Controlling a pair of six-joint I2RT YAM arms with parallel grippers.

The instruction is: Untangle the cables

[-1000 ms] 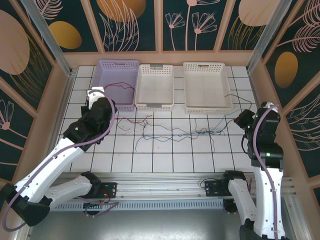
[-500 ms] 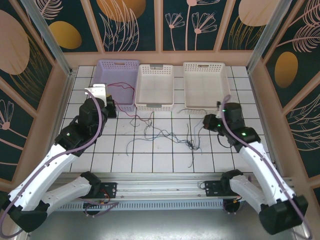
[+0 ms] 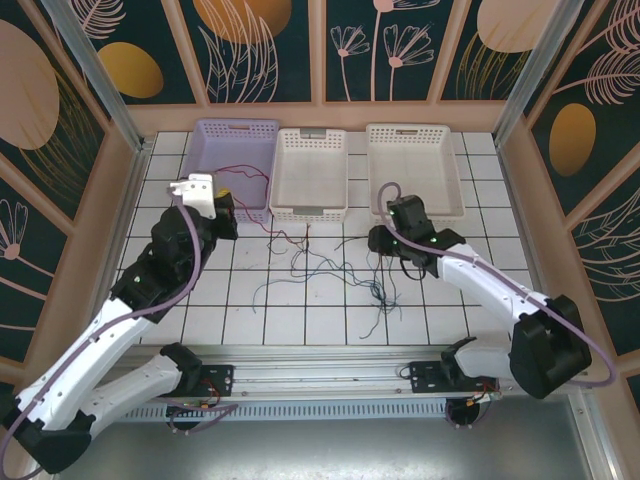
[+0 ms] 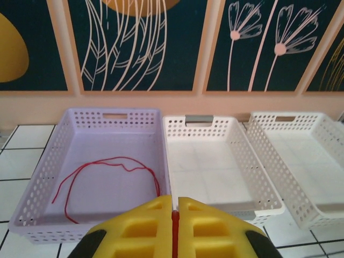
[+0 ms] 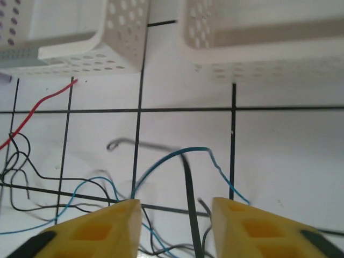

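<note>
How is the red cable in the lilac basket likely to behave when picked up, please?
Probably floppy: the red cable lies in wavy curves inside the lilac basket. Likely light, being thread-thin. It may snag, as it seems to join the tangle.

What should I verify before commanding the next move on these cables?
1. Left gripper shut on the red cable: ok, red strand pinched between its fingers.
2. Right gripper open: ok, fingers stand apart.
3. Dark cable between the right fingers: ok, one runs through the gap.
4. Red cable wholly inside the lilac basket: not ok, its tail lies out on the table.
5. Tangle pulled apart: not ok, strands cross there.
6. Red cable free of the dark strands: cannot tell.
</note>
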